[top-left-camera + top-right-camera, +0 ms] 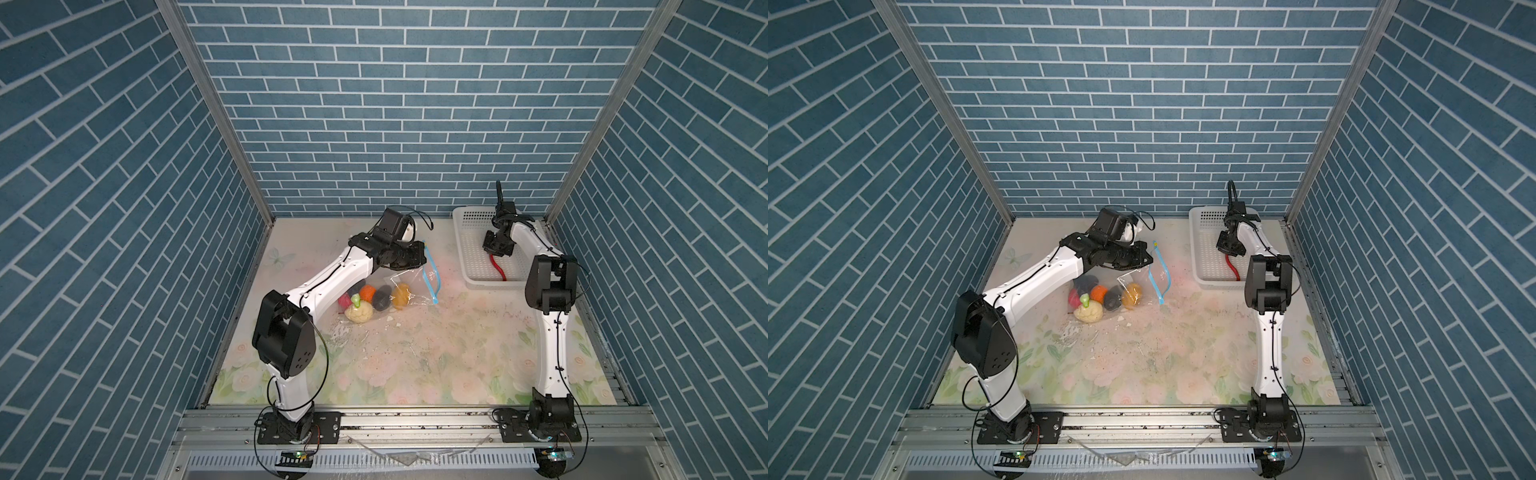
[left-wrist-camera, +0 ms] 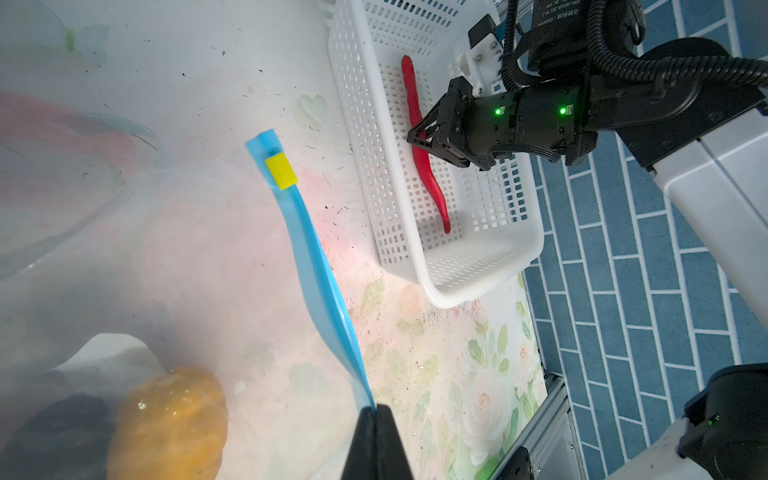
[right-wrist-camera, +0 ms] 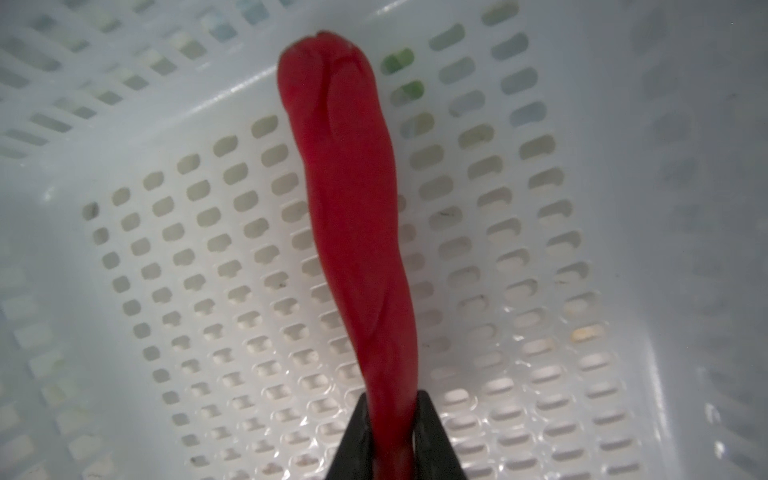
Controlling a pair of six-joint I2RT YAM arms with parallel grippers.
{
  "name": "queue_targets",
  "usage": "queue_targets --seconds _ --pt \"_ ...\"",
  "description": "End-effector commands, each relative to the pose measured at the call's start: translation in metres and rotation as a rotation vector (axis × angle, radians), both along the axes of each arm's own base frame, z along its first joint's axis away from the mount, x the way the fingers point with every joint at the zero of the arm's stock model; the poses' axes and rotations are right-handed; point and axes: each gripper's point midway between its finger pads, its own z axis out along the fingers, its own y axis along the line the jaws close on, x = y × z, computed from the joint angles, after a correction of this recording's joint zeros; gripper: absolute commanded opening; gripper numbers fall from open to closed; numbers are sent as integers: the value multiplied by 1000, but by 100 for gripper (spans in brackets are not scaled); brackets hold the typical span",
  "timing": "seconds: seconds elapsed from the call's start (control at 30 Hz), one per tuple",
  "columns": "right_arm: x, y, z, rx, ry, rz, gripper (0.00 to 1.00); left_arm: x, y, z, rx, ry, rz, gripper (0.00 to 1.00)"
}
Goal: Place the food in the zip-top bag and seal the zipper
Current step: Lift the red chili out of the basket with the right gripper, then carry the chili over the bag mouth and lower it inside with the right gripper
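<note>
- Fingers on the right arm [image 3: 434, 428] stand narrowly apart with the red chili [image 3: 353, 208] between them. Both touch its sides partway along its length. This is judged a grip, firmness unproven.
- That chili lies along the floor of the white basket [image 2: 478, 286] at the far right of the counter [image 1: 436, 353], well apart from the bag [image 1: 409, 282].
- Left fingers [image 2: 392, 440] are pressed shut on the blue zipper [image 2: 307, 232], holding that edge of the clear bag raised. The yellow slider [image 2: 281, 170] sits at the strip's opposite end.
- Remaining food [image 1: 368, 293] lies inside the bag: pink, orange, cream, black and yellow-brown lumps.
- Step in hand, as judged: lifting the chili out of the basket.
- Recommendation: raise it straight up until it clears the basket wall, then cross to the bag. A long, slender piece may pivot between the fingers.
- Recommendation: hold the zipper edge high and feed the chili in tip first, lengthwise. Whether the mouth gapes wide enough cannot be told.
</note>
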Motion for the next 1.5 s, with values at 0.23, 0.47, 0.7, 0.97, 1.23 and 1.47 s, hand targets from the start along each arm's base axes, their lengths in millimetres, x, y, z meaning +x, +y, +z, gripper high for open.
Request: queue_targets --seconds 0.23,0.47,0.7,0.97,1.23,1.47 --pt "-6 18 81 115 -158 38 15 0 5 13 -7 -35 3 2" --pt "-32 34 130 163 -254 176 13 -1 7 19 -2 -43 7 2" --pt "-76 67 164 217 -311 379 11 -3 7 26 -14 -41 6 3" --pt "-150 109 177 197 -305 758 3 -4 8 31 -12 -42 0 3" --pt "-222 131 152 189 -96 968 0 -7 8 35 -2 -29 -11 3" --pt "-256 148 151 230 -41 1075 0 -7 6 35 8 -19 -25 2"
